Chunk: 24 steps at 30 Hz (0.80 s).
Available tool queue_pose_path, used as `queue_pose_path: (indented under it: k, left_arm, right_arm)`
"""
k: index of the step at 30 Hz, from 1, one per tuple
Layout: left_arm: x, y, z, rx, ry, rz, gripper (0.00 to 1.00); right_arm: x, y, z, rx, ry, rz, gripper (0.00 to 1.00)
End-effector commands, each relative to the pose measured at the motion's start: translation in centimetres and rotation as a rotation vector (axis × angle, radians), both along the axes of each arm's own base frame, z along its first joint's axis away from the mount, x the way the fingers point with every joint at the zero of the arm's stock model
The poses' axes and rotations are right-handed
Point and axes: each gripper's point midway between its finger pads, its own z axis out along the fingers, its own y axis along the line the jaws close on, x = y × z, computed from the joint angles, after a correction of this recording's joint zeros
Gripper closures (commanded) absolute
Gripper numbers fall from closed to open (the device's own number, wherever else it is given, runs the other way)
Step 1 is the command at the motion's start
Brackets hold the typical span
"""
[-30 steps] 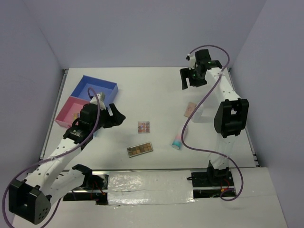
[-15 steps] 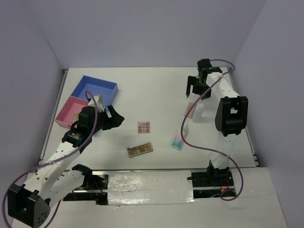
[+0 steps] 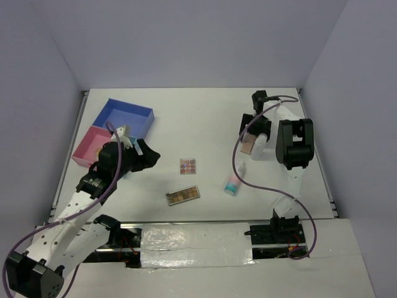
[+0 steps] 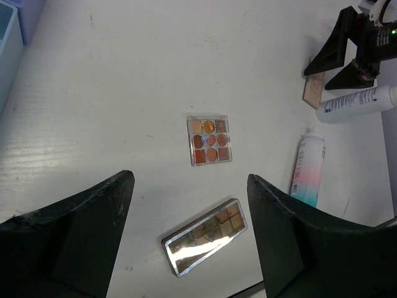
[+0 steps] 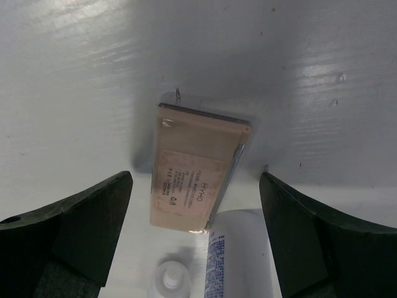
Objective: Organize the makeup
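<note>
White desk boxed in by plain pale walls: from above, a tray (image 3: 141, 112) sits at the far left corner. The two eyeshadow palettes (image 3: 188, 166) lie mid-desk and the striped tube (image 3: 233, 182) lies right of them. Towards the right edge, the beige compact (image 3: 249, 146) lies just beside the white bottle (image 3: 260, 144). The right claw (image 3: 250, 126) hangs over the compact. The left claw (image 3: 146, 158) hovers near the tray.

From the left wrist, the left claw (image 4: 189, 180) is spread wide and holds nothing. The square palette (image 4: 209, 139) and the long palette (image 4: 205, 237) lie flat below it.

From the right wrist, the right claw (image 5: 195, 180) gapes wide, a finger on each side of the compact (image 5: 198, 167). Whether the fingers touch the desk, I cannot tell. The compact looks light, stiff, thin and smooth, so it is likely slippery. It lies flat, with little edge to catch. I would pinch it low across its narrow width, on the long edges. The bottle (image 5: 239, 254) sits at one corner and would probably tip over if nudged.
</note>
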Motion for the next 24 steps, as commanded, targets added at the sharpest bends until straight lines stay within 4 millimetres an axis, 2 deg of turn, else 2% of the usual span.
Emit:
queue_pose_path:
  k: [1, 5, 9, 15, 16, 18, 22, 24]
  left_arm:
    - [-0.2, 0.1, 0.5, -0.014, -0.013, 0.015, 0.14]
    - [-0.3, 0.1, 0.6, -0.018, -0.012, 0.017, 0.14]
    - [0.0, 0.0, 0.5, -0.024, -0.009, 0.018, 0.14]
    - [0.2, -0.1, 0.8, -0.021, -0.012, 0.016, 0.14]
    - [0.3, -0.1, 1.0, -0.021, -0.015, 0.016, 0.14]
    - [0.3, -0.1, 1.3, -0.015, -0.024, 0.012, 0.14]
    - [0.8, 0.6, 2.9, 0.009, -0.065, 0.042, 0.13]
    - [0.8, 1.0, 3.6, 0.025, -0.083, 0.051, 0.13]
  right_arm:
    - [0.7, 0.2, -0.3, -0.01, -0.013, -0.028, 0.09]
    - [0.1, -0.3, -1.1, -0.075, 0.001, -0.048, 0.11]
    - [0.4, -0.2, -0.9, -0.104, -0.008, -0.048, 0.15]
    - [0.4, 1.1, -1.0, -0.041, -0.01, -0.002, 0.36]
    - [0.7, 1.3, -0.7, -0.032, -0.021, 0.008, 0.43]
    - [1.3, 2.0, 0.0, 0.004, -0.04, 0.031, 0.51]
    - [3.8, 3.7, 3.2, 0.093, -0.154, 0.073, 0.71]
    - [4.7, 5.0, 5.0, 0.16, -0.205, 0.104, 0.75]
